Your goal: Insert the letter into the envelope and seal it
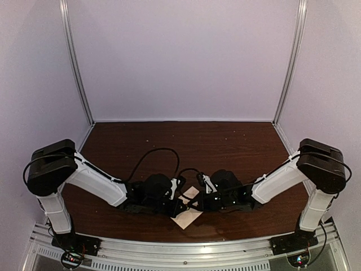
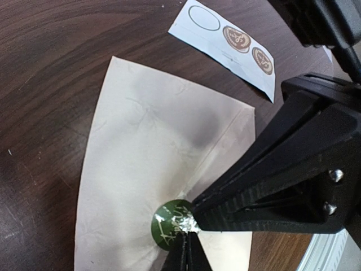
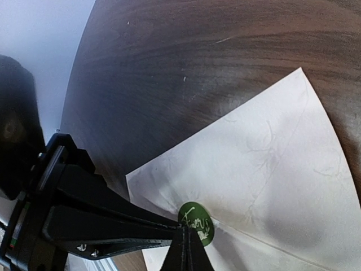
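Table (image 1: pixel 186 138): bare wood open 10 to 2 o'clock of envelope (image 1: pixel 188 220), back to wall panels (image 1: pixel 180 56).
Above envelope: blocked, left gripper (image 1: pixel 179 206) and right gripper (image 1: pixel 198 204) closed, tips meeting.
9 o'clock: left arm (image 1: pixel 98 180). 3 o'clock: right arm (image 1: pixel 279 178).
Sticker strip (image 2: pixel 225 48): flat, just beside envelope.

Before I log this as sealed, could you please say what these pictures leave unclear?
- Letter: in no view; the small cream-tan paper envelope would hide it.
- Top view: the black left gripper and right gripper cover most of the envelope.
- Wrist views: their tips overlap the round green sticker.
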{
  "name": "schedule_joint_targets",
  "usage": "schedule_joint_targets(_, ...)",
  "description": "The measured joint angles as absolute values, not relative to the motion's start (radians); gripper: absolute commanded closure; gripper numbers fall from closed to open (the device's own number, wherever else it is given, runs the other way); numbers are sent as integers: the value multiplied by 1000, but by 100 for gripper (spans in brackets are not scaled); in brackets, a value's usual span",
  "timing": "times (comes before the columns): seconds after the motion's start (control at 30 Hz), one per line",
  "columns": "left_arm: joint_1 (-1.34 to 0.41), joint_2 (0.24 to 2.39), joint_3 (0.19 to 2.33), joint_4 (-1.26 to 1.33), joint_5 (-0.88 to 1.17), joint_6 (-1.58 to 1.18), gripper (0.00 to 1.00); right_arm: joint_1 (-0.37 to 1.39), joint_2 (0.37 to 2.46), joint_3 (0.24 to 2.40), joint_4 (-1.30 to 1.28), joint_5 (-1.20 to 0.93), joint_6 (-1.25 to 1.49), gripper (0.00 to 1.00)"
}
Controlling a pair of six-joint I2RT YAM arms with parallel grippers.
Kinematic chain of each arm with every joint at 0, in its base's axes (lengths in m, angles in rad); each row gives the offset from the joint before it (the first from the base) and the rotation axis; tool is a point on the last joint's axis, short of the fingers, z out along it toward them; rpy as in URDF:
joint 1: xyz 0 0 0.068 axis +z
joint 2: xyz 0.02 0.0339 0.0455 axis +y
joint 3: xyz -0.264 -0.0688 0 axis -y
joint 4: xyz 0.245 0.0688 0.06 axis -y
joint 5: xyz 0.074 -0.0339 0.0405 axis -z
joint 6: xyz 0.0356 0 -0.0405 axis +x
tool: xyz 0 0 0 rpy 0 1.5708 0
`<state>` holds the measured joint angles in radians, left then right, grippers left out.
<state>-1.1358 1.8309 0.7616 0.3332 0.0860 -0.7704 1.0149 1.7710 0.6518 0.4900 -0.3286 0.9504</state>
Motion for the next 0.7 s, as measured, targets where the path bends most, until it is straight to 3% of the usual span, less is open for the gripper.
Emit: schedule_joint_targets(0.7, -1136, 1831, 757, 340, 85, -770, 100, 1015, 1880, 718, 539, -299, 975, 100)
